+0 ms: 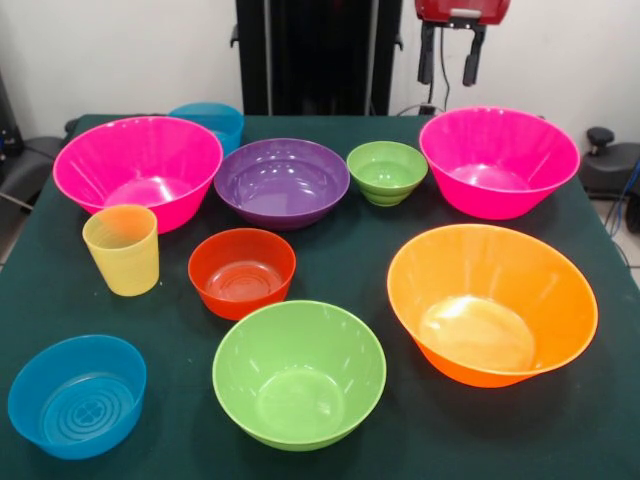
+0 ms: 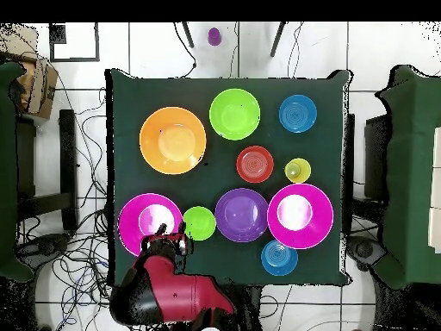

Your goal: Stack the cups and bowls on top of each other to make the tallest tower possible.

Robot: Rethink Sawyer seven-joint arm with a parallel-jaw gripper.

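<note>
Every bowl stands alone and upright on the green table (image 1: 350,265); nothing is stacked. Two big pink bowls (image 1: 138,170) (image 1: 498,160) sit at the far side with a purple bowl (image 1: 283,182) and a small lime bowl (image 1: 387,172) between them. A blue bowl (image 1: 210,120) sits behind the left pink one. The yellow cup (image 1: 122,250) and red-orange bowl (image 1: 242,272) are mid-table. The orange bowl (image 1: 490,305), the larger lime bowl (image 1: 298,372) and a second blue bowl (image 1: 78,395) are nearest. My gripper (image 1: 450,58) hangs open and empty, high at the far edge of the right pink bowl (image 2: 142,215).
The black pedestal (image 1: 305,55) stands behind the table's far edge. In the overhead view my red arm (image 2: 172,293) reaches in from the bottom. Dark chairs (image 2: 413,172) flank the table. Cables lie on the floor, and a small purple object (image 2: 214,36) lies beyond the table.
</note>
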